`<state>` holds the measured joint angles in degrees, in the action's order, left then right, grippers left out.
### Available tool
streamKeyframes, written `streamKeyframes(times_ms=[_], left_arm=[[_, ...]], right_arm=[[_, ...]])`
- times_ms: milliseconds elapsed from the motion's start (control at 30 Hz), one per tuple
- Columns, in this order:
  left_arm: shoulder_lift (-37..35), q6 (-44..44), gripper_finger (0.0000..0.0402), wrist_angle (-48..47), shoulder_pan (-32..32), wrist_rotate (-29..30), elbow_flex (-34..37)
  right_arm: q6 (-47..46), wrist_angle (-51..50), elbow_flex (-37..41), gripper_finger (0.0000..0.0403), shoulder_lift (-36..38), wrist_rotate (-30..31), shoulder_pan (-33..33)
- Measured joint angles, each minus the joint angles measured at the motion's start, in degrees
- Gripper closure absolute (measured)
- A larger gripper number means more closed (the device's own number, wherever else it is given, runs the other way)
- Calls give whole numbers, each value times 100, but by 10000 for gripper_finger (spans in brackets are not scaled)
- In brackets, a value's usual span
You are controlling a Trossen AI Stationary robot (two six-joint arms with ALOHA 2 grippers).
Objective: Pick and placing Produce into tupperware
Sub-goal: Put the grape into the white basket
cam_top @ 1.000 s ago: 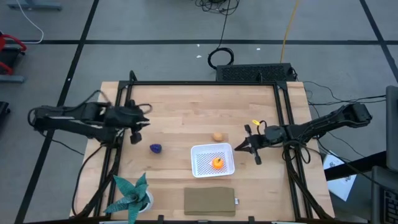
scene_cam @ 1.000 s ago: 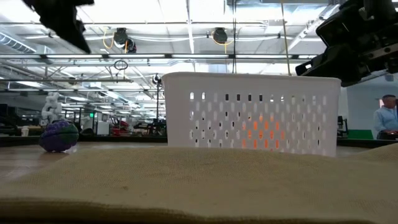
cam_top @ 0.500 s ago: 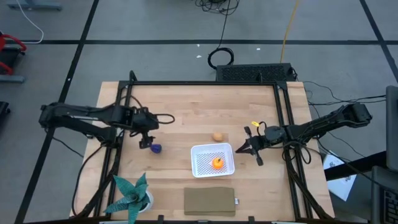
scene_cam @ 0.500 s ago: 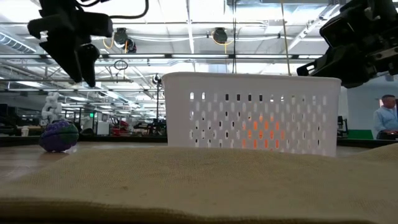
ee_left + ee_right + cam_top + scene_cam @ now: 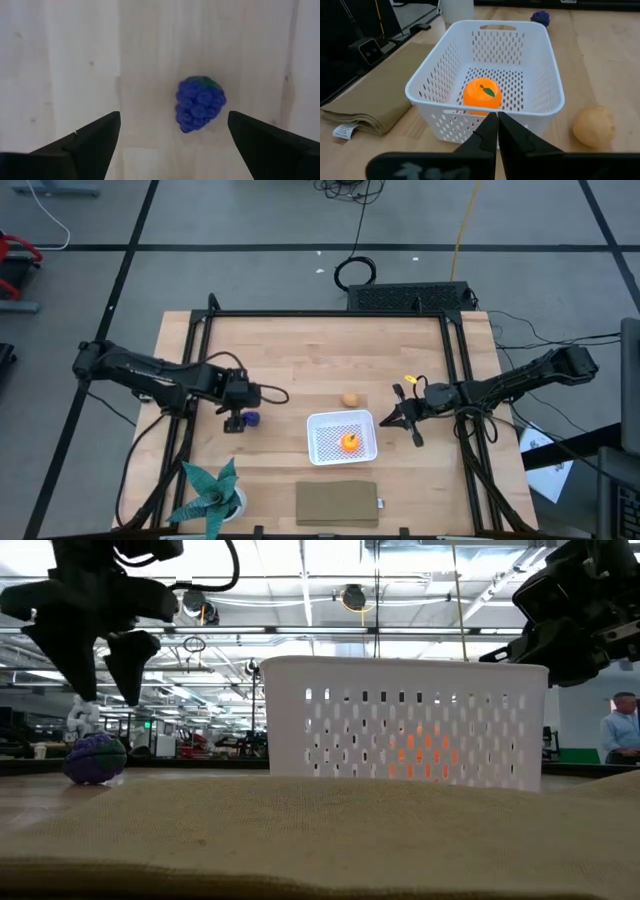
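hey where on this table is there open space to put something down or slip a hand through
The widest bare wood is the far strip of the table, beyond the potato. The near right corner, right of the tan cloth, is also bare. It is crowded around the white basket: right gripper beside it, left gripper open over the purple grapes.

From my end the table (image 5: 300, 355) is pale matt wood with visible grain. The basket (image 5: 485, 75) looks like smooth white perforated plastic, the orange (image 5: 481, 93) inside it slightly glossy. The purple grapes (image 5: 200, 102) are bumpy and matt, the tan cloth (image 5: 320, 835) coarse-woven.
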<state>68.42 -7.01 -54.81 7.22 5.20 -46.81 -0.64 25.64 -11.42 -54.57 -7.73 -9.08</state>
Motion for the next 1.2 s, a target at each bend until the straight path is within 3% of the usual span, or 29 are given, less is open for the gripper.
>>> streamKeyframes(times_ms=[267, 467, 1200], left_arm=[[-6, 20, 27, 1281, 268, -257, 698], [-7, -98, 27, 1439, 388, -278, 1207], [-7, -95, 27, 2191, 326, -154, 1443]], right_arm=[[118, -23, 0, 397, 0, -2, 0], [129, -23, 0, 397, 0, -2, 0], [262, -23, 0, 397, 0, -2, 0]])
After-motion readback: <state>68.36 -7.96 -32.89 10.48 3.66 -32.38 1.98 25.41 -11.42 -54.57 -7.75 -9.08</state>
